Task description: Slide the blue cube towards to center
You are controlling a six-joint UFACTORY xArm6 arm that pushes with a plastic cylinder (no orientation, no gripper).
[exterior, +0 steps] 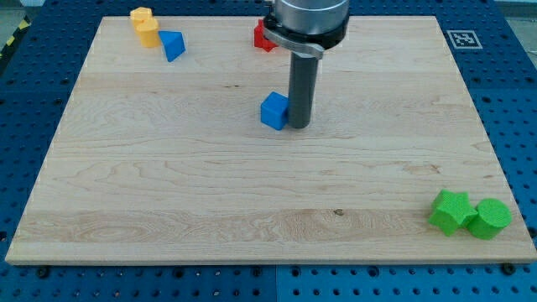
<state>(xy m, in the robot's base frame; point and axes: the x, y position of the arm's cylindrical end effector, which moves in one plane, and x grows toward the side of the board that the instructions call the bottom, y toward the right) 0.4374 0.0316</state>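
Note:
The blue cube (273, 111) sits near the middle of the wooden board (168, 184), a little above its centre. My tip (299, 126) rests on the board right against the cube's right side. The rod rises from there to the view's top, under the arm's grey body.
A second blue block (173, 45), wedge-like, lies at the top left next to a yellow block (144, 24). A red block (263, 37) is partly hidden behind the arm at the top. A green star-shaped block (451, 210) and a green cylinder (489, 218) sit at the bottom right corner.

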